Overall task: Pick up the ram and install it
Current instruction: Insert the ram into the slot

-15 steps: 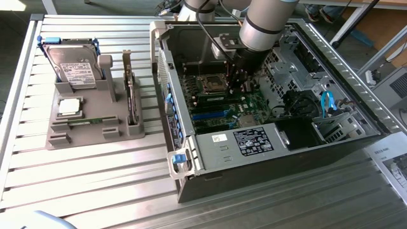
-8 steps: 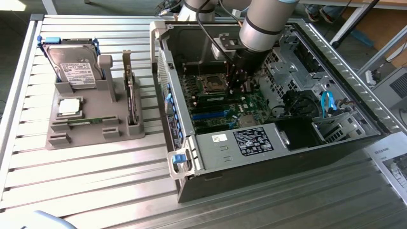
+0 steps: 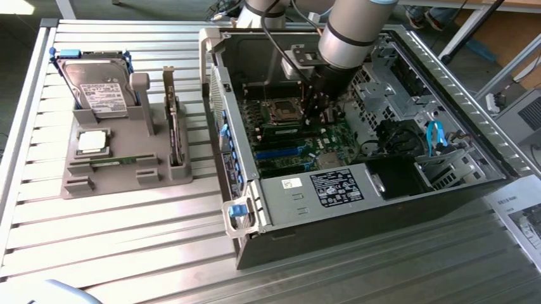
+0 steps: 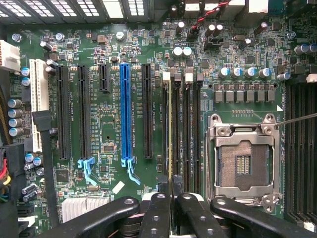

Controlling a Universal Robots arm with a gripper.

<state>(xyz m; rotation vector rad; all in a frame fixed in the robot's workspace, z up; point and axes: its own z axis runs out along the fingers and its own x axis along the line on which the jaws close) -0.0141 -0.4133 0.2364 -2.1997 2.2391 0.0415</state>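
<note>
We see the jaws drawn close together and clamped on the ram [image 4: 171, 144], which shows edge-on as a thin pale line running straight out from between the two black fingers [image 4: 159, 213]. The ram stands upright and in line with the row of dark memory slots [image 4: 187, 129] directly under the jaws. We cannot tell whether it is already seated in one. Just beside the jaws on one side lies the open processor socket [image 4: 243, 163] with its metal frame. On the other side, a little further off, runs the long blue slot [image 4: 126, 114] among the black ones on the motherboard [image 4: 109, 124].

In the exterior view the arm [image 3: 351, 31] reaches down into the open computer case [image 3: 338, 234], which stands on the slatted tabletop [image 3: 127, 240]. Well apart from the jaws, towards the exterior view's left, a grey holder [image 3: 110, 183] carries a hard drive [image 3: 97, 85], a square silver chip [image 3: 91, 142] and an upright card [image 3: 173, 126].
</note>
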